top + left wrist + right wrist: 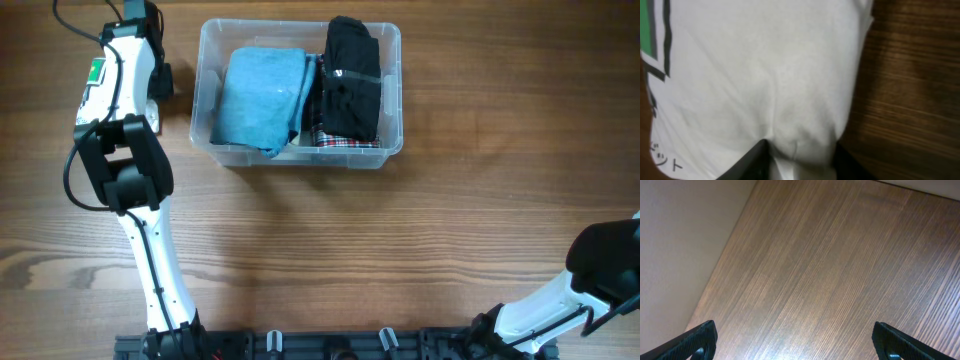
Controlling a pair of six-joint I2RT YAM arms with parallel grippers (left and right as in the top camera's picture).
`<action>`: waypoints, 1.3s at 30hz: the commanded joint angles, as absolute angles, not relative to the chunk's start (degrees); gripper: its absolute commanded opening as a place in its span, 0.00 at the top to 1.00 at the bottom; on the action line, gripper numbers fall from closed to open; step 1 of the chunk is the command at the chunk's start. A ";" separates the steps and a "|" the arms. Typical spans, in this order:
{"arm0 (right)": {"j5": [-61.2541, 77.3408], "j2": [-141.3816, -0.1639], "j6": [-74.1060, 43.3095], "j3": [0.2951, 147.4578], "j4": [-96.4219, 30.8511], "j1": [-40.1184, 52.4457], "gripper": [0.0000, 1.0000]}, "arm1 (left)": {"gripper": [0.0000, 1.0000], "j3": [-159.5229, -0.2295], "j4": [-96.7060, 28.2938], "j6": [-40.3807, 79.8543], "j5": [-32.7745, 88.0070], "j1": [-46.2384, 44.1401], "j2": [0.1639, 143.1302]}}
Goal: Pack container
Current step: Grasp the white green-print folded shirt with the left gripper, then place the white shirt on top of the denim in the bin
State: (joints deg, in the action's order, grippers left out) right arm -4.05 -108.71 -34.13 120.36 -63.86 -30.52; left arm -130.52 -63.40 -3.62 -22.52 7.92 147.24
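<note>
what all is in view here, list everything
container: 1, clear, far centre of the table
blue garment: 1, folded, left half of the container
black garment: 1, right half of the container
plaid garment: 1, red and white, under the black one
white garment: 1, green print, left of the container
table: 1, brown wood
left gripper: fingers either side of a bunched fold of the white garment
right gripper: open, over the table
</note>
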 commanded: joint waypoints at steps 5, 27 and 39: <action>-3.77 -109.30 -33.15 120.31 -63.70 -30.39 0.00 | 0.96 -130.61 -66.72 -0.99 -24.93 7.86 146.15; -3.77 -109.30 -33.15 120.31 -63.70 -30.39 0.00 | 0.96 -130.98 -73.56 3.51 -14.00 -16.62 113.08; -3.77 -109.30 -33.17 120.31 -63.70 -30.39 0.00 | 0.96 -130.74 -83.66 3.51 -20.43 -16.67 113.27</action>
